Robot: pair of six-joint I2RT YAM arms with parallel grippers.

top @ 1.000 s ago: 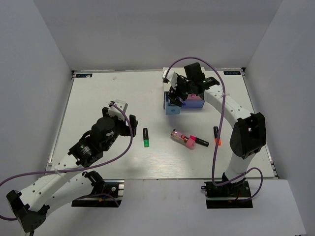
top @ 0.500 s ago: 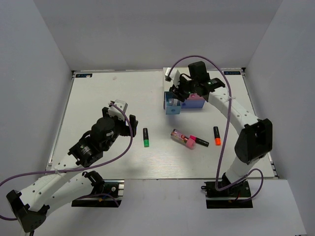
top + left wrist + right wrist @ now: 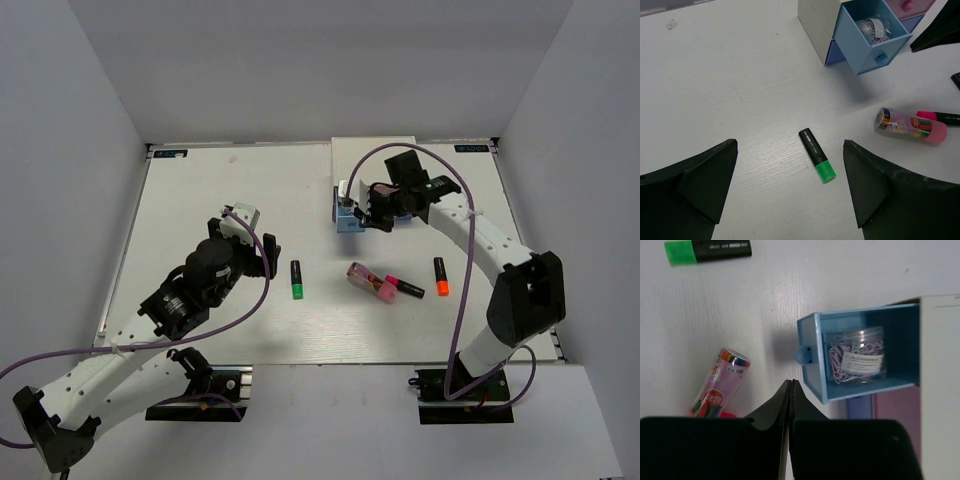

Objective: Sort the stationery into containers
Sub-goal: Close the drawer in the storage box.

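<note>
Showing unreadable white print, green-capped marker (image 3: 708,250), right pincer (image 3: 791,384) closed empty, left pincer (image 3: 790,146) spread wide.

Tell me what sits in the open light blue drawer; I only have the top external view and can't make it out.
Observer: A clear jar of paper clips lies inside the light blue drawer.
Operator: Is anything being held over there?
Observer: No, the right gripper is shut on nothing, just beside the drawer's front.
Operator: And the other arm?
Observer: The left gripper is open, above the green-capped marker.
</note>
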